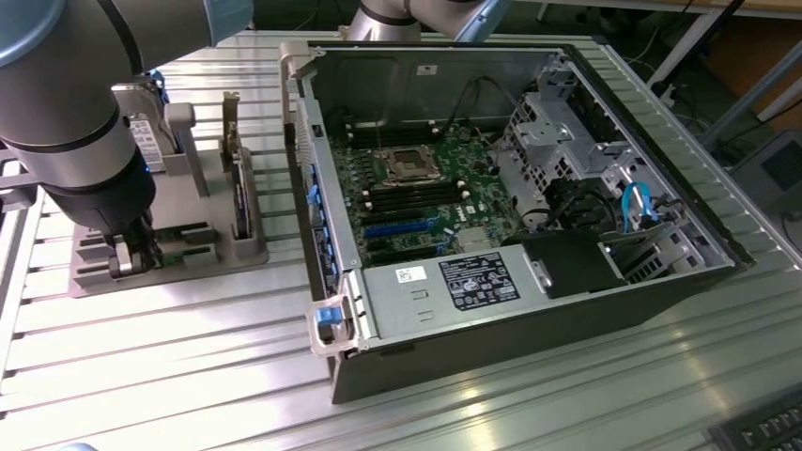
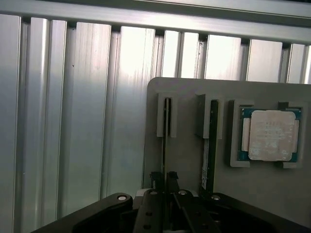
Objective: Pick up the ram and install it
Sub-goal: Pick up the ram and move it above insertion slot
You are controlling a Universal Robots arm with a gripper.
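Far on the exterior view's left, my black two-fingered gripper (image 1: 130, 256) is down low in the grey plastic parts holder (image 1: 188, 261), which sits on the ribbed aluminium table (image 1: 163, 366). From the wrist, there it is: the ram (image 2: 166, 141), a long thin green circuit-board stick, standing on edge in its narrow slot of the holder, not lifted out yet. My hand is drawn narrow, fingertips (image 2: 155, 177) right up against the two flat faces of the stick, and I read that as a grip taken.

This one should be feather-light and stiff along its length, but thin and brittle. I'd hold the flat faces squarely and keep off the contact edge. No twisting, or it could crack or jam in the slot. The board is smooth, so too light a pinch could let it slip.

Just beside it stands a second dark upright ram stick (image 2: 210, 145) in the next slot, then the square silver processor chip (image 2: 269, 135) in its pocket. Further right in the exterior view is the open black computer case (image 1: 501, 348), its long dark memory slots (image 1: 404, 197) lying just beside the processor socket (image 1: 408, 167).
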